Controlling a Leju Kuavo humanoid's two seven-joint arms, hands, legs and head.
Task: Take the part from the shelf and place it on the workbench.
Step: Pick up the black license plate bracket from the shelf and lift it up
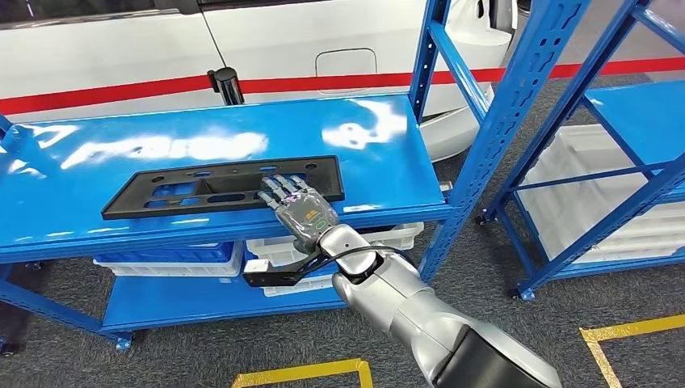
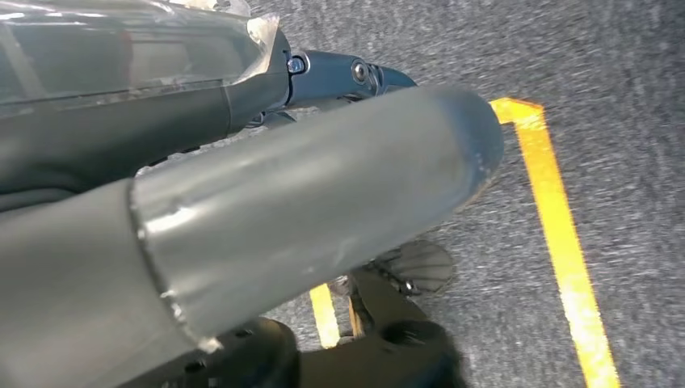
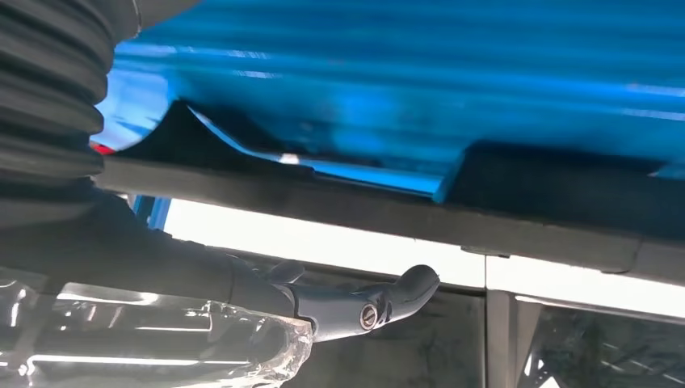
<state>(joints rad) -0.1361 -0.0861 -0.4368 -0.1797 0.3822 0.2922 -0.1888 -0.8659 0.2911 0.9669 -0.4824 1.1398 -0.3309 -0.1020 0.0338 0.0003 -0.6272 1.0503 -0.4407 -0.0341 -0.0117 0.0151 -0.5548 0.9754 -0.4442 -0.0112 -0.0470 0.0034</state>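
Head view: black part lies flat on blue shelf, near its front edge. Right hand rests fingers on the part's right end; grasp cannot be told. Left hand: state unclear.

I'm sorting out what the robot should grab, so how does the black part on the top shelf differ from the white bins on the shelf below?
The black part is flat, long and pierced with cut-outs; the white bins are boxy containers. The black part lies open on the blue top shelf with the right hand resting on its right end, while the white bins sit tucked under that shelf, untouched. Both are on the same blue rack.
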